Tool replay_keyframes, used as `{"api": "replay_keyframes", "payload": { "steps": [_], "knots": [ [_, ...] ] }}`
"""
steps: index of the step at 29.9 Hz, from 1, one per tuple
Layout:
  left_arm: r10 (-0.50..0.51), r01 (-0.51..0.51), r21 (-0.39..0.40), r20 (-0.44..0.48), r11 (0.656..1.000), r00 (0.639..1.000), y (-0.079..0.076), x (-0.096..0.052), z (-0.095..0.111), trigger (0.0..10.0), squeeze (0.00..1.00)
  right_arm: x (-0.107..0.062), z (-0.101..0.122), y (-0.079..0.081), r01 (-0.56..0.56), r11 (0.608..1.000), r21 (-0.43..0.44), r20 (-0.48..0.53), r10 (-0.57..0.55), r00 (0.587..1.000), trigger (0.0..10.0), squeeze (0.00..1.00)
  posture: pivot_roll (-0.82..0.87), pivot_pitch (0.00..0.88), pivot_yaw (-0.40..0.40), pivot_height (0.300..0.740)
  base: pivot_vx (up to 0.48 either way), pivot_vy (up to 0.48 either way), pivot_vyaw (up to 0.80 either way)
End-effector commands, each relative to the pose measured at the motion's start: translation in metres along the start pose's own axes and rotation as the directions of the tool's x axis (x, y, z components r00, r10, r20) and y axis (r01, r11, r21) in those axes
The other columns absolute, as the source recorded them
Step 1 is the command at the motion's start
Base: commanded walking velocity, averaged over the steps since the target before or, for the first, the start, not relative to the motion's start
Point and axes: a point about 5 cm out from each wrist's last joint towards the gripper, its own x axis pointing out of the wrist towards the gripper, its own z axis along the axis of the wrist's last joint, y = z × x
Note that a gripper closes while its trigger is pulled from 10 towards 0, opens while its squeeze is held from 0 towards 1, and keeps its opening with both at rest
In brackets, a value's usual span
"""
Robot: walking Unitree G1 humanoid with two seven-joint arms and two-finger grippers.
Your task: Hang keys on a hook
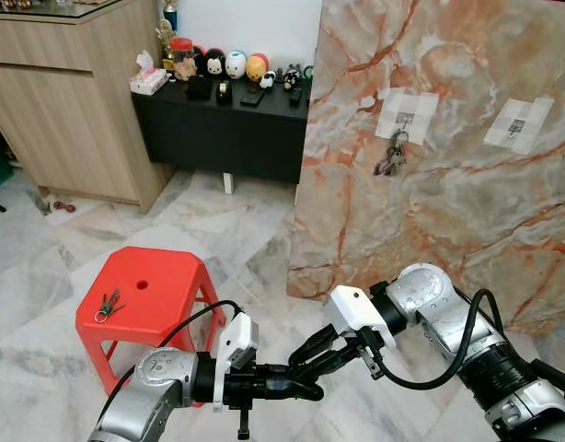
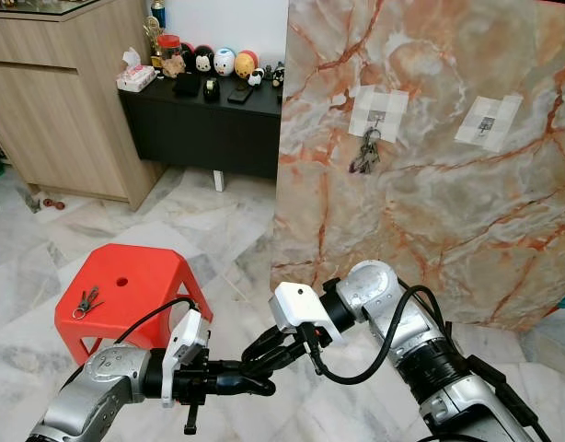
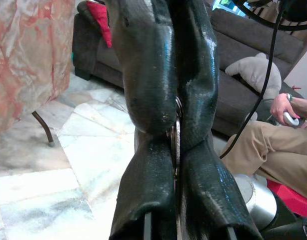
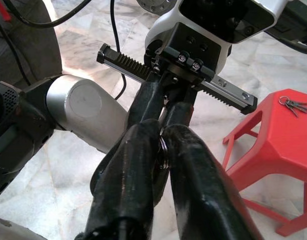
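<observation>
Low in front of the robot, above the marble floor (image 1: 71, 267), the left claw (image 1: 305, 379) and the right claw (image 1: 330, 354) are brought tip to tip, and a metal key ring (image 4: 162, 150) is seen pinched between the fingers of both at once; both claws are pressed together on it, so a handover from one to the other appears to be under way. The ring is gripped only at the thin edge, which is judged the main hazard: if one claw is released before the other is firm, the ring could be twisted out and dropped to the floor. If both are kept clamped while an arm is pulled away, the ring could be wrenched or the fingers jammed. The free hook (image 1: 518, 126) is mounted high on the marble panel (image 1: 448, 212), well apart from the claws, beside a second hook (image 1: 404, 118) already carrying a bunch of keys (image 1: 391, 158); a poorly oriented ring could miss the hook. Another set of keys (image 1: 108, 306) is left lying on the red stool (image 1: 163, 285).
</observation>
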Motion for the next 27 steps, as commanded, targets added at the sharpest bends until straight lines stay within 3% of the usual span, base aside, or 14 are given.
{"api": "replay_keyframes", "payload": {
  "steps": [1,26,27],
  "knots": [
    [0.009,-0.010,0.023,0.008,1.000,1.000,0.0030,-0.0020,0.0034,0.0,0.00,-0.0048,-0.0026,0.0024,-0.006,1.000,0.007,-0.026,0.006,1.000,0.0,0.00,0.02,0.002,-0.093,0.740,0.000,0.000,0.00],
    [0.039,-0.039,0.033,0.006,0.999,0.999,0.0057,-0.0018,0.0026,0.0,0.00,-0.0066,-0.0029,0.0004,0.016,1.000,0.010,-0.023,-0.015,1.000,0.0,0.00,0.02,0.002,-0.093,0.740,0.000,0.000,0.00],
    [0.075,-0.075,0.042,0.002,0.996,0.997,0.0090,-0.0013,0.0024,5.8,0.00,-0.0069,-0.0029,-0.0004,0.022,1.000,0.009,-0.023,-0.022,0.999,0.0,0.00,0.02,0.003,-0.093,0.740,0.000,0.000,0.00]
  ]
}}
